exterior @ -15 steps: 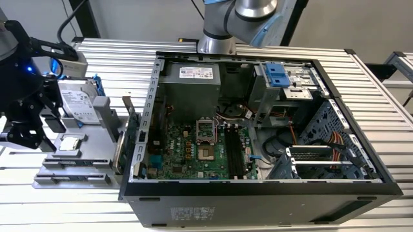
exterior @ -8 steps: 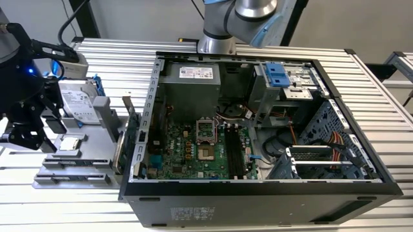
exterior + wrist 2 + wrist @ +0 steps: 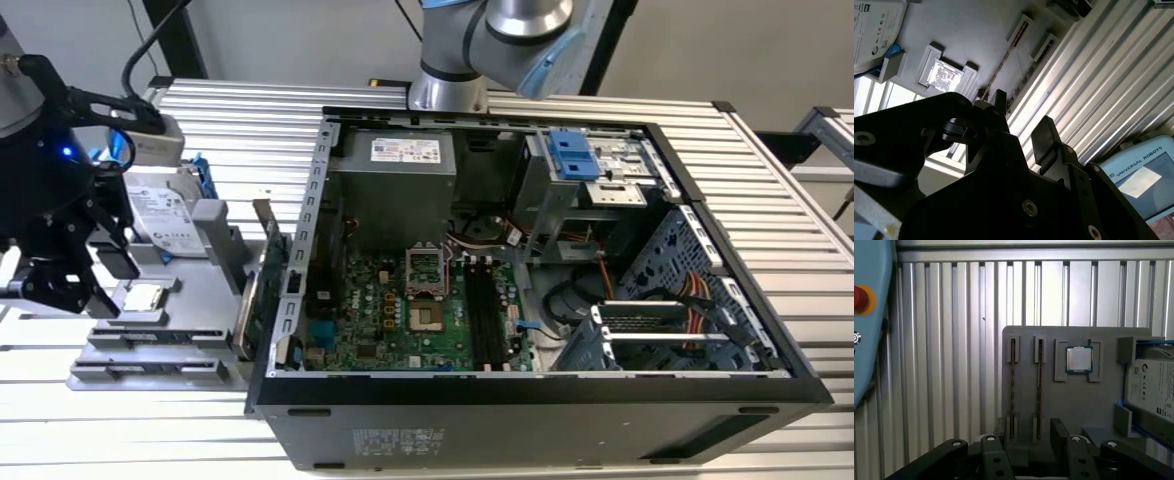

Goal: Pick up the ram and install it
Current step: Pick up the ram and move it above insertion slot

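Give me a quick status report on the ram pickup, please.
Gripper open, over holder. Two ram sticks on edge in slots, ungripped. No obstruction seen.

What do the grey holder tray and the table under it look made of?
Holder tray: uniform matte grey with moulded-looking raised brackets, probably plastic. Table: bright silver ribs with sharp glints, likely bare aluminium profile.

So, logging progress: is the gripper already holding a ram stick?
No, the gripper is open and empty, and two ram sticks stand in the grey tray.
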`<action>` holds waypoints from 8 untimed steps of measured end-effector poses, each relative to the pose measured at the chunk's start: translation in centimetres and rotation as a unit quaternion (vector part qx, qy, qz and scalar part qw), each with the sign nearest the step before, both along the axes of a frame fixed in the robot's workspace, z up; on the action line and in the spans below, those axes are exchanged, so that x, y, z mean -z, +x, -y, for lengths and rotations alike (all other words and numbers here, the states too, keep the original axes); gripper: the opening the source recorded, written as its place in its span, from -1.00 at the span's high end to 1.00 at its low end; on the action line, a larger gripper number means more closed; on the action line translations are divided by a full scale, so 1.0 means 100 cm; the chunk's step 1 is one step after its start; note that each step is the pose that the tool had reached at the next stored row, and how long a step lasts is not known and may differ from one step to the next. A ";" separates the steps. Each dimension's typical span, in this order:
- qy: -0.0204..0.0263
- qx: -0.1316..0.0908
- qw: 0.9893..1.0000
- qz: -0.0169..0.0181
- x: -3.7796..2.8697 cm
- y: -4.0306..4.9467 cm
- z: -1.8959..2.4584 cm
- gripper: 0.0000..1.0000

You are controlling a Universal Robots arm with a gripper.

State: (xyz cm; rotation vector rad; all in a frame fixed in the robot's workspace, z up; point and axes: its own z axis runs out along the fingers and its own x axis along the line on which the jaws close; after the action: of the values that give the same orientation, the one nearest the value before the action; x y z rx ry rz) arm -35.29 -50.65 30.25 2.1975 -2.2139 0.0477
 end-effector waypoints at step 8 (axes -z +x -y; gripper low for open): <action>0.000 0.000 1.000 0.000 0.0042 0.0000 0.0000 -1.00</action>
State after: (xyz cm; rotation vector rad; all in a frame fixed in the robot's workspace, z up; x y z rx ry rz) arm -35.29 -50.64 29.83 2.1975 -2.2140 0.0478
